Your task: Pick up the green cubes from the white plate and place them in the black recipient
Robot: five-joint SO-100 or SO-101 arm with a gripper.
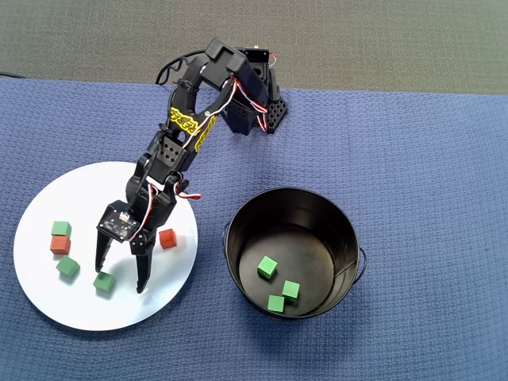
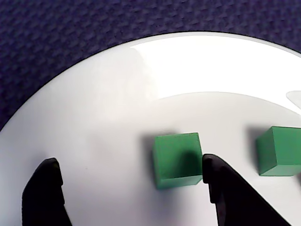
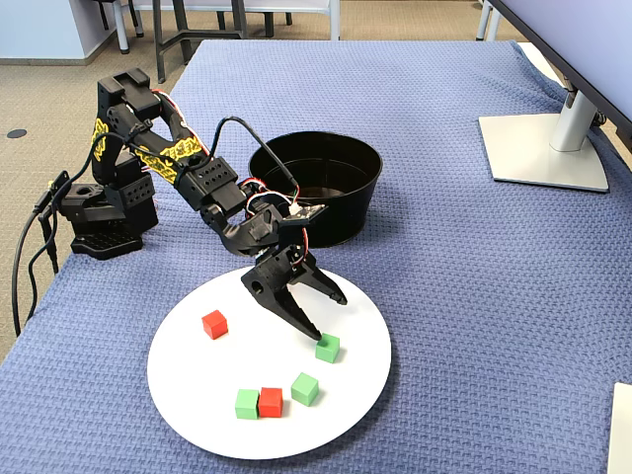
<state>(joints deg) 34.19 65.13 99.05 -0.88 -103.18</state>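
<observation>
Legible text, labels, numbers: none. The robot arm [image 1: 186, 127] carries yellow bands with black markings along its upper segment, seen in the overhead and fixed views; the characters are too small and blurred to read.

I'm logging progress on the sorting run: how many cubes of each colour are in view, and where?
Green cubes on the white plate: 3
Green cubes in the black recipient: 3
Red cubes on the plate: 2
Total: 8

Blue woven tablecloth [image 3: 474, 257], monitor stand [image 3: 548, 148], carpeted floor [image 3: 39, 84] beyond.
</observation>
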